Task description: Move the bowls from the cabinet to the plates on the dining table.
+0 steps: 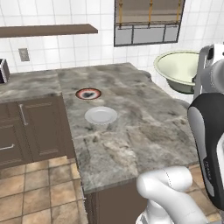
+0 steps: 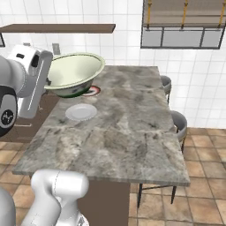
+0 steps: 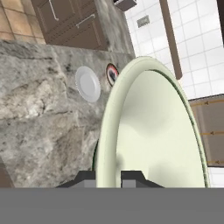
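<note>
The gripper point(image 3: 108, 175) is clenched on the near rim of the cream bowl point(image 2: 73, 73), which hangs in the air above the table point(image 1: 144, 131), mouth up and a little tilted; the white plate point(image 1: 101, 115) lies ahead of the jaws and below them, the red-rimmed plate point(image 1: 88, 93) just beyond it. Both plates sit near the table's left edge; I judge the top around them bare enough to lower onto either, the white being nearer.

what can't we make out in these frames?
- Red-rimmed plate: partly hidden behind the held bowl in right base and hand views.
- Stools: mostly hidden under the dining table, right base view.
</note>
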Controlling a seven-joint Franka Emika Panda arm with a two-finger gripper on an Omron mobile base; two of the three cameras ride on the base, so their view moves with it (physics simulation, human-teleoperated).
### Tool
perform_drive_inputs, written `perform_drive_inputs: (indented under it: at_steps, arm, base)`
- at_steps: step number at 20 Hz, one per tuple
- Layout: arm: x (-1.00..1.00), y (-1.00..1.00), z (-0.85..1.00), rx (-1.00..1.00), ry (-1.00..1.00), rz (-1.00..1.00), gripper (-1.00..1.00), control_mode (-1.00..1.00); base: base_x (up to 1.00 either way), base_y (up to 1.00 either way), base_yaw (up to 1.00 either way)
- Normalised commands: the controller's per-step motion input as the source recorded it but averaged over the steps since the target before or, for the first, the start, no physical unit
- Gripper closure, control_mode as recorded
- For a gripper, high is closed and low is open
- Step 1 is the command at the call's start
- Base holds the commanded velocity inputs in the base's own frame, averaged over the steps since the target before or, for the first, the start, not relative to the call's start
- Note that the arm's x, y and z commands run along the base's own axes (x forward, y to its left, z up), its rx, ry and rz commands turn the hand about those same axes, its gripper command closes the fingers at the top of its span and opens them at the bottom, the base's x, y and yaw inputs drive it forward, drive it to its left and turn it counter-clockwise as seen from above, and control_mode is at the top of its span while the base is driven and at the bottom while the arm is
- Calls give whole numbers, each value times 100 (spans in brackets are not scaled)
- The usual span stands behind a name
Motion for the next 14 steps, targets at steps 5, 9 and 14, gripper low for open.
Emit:
perform_drive_inputs:
  at_steps: [5,9,14]
  arm:
    - [0,0,0,0,0,0,100,100]
    - [0,0,0,0,0,0,100,100]
    - [0,0,0,0,0,0,100,100]
  base:
    - [0,22,-10]
    - [0,13,-8]
    - [-2,14,-5]
